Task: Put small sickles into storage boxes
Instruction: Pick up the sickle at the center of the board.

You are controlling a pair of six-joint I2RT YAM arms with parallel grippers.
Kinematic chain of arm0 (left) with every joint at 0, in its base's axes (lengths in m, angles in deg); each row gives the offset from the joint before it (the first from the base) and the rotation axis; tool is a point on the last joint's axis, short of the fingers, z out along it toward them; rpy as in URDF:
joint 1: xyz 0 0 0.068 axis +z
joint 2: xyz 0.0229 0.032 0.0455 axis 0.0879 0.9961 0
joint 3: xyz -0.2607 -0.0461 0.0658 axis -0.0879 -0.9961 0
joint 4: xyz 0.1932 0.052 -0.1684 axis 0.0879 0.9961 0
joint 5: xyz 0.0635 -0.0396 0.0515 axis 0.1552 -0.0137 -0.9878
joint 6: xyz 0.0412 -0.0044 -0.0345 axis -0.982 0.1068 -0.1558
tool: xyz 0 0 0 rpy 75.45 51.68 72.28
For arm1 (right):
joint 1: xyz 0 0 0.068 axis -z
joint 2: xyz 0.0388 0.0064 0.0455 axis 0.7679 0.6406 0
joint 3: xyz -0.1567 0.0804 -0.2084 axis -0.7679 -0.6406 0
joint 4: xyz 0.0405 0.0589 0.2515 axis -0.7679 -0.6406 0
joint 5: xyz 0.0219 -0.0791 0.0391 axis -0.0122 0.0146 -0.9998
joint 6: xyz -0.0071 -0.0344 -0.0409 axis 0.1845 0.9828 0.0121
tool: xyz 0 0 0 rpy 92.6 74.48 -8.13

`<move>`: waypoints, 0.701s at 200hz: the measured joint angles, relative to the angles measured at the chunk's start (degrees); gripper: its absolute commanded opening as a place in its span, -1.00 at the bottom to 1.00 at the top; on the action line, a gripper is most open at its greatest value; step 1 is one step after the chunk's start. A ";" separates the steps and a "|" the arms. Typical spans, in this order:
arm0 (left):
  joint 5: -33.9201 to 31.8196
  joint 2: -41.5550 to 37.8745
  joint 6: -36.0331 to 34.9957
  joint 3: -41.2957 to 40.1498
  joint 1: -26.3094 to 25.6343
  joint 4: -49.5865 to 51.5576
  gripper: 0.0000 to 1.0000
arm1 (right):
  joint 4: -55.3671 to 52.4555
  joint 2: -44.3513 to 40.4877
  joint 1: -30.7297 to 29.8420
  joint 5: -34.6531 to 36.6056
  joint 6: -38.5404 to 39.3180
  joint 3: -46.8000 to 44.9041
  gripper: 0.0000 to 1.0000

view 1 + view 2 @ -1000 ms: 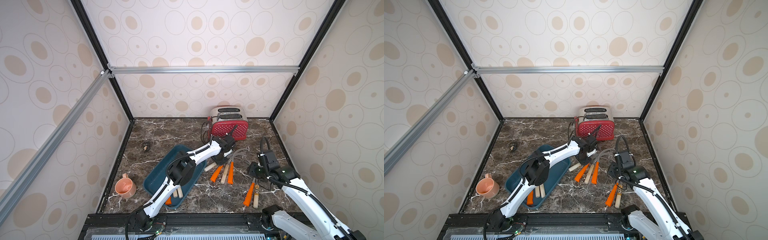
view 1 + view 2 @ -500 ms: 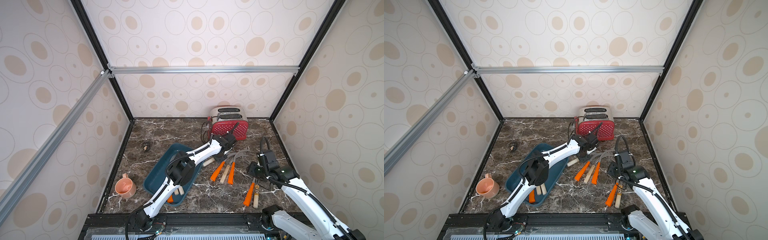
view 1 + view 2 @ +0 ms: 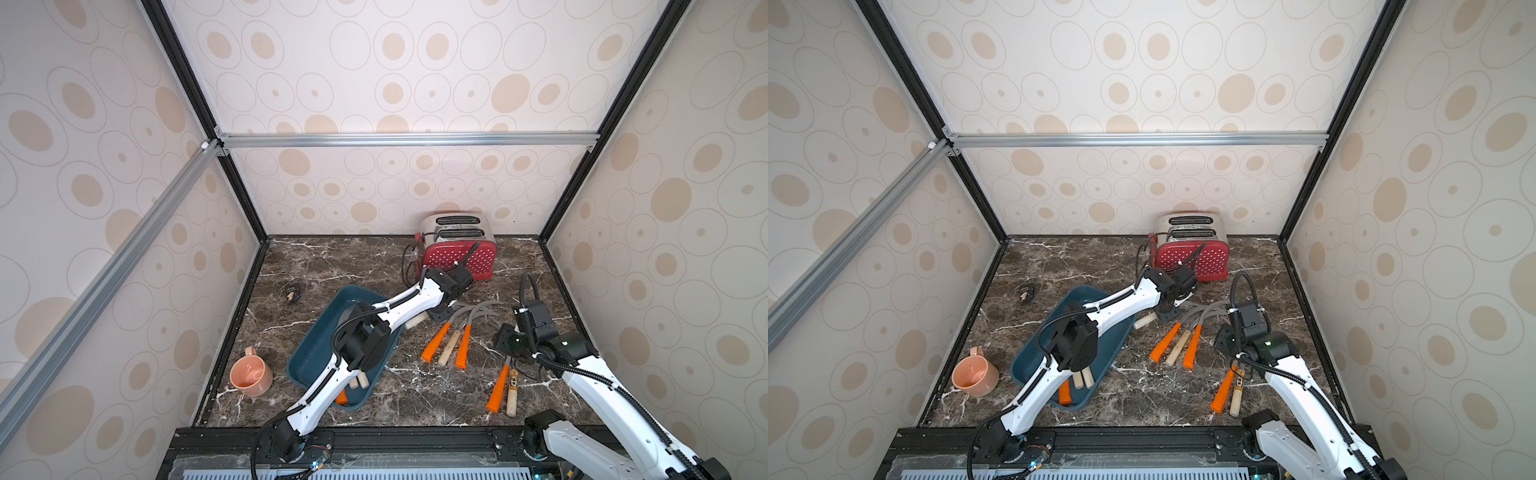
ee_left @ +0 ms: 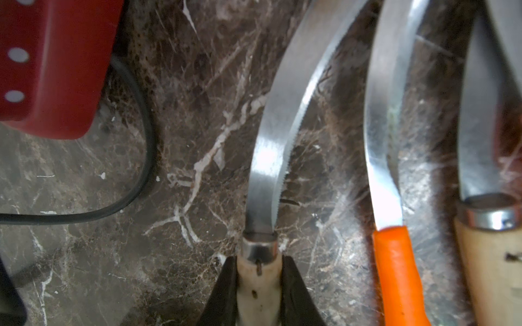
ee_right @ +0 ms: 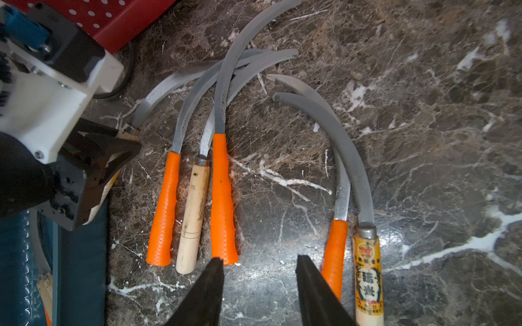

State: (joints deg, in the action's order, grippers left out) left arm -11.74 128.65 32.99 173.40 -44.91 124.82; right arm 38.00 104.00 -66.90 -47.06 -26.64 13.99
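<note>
Top views both show the left arm stretched from the front rail across the teal tray, the left hand down at the desk just in front of the red polka-dot toaster; the right arm bends inward, the right hand poised above the desk between a trio of sickles and a pair of sickles; the desk is dark brown marble with white veins, the walls cream with tan ovals; a salmon mug stands near the left wall; handle ends, wood and orange, lie in the tray's near end.

Left wrist view: the left hand is clamped on the pale wooden handle of the held sickle, just behind its metal ferrule; the serrated grey blade curves over the marble, outside the tray; a black cord loops beside the toaster.

Right wrist view: the right hand has its jaws apart, bare marble between them; the trio's blades cross, the pair's lie nested; one wooden handle bears a printed yellow label.
</note>
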 measured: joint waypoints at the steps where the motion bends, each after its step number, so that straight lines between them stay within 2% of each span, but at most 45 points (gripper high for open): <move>1: -0.04 0.07 0.02 0.09 0.00 0.02 -0.78 | 0.00 -0.02 0.00 0.00 0.00 -0.02 -0.09; 140: -2.54 0.72 1.53 2.21 0.35 -1.05 -0.77 | 0.02 -0.15 0.02 0.00 -0.02 -0.42 -0.09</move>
State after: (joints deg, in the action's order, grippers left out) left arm -14.28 129.37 34.52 175.60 -44.56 123.77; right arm 38.02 103.85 -66.88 -47.06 -26.66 13.58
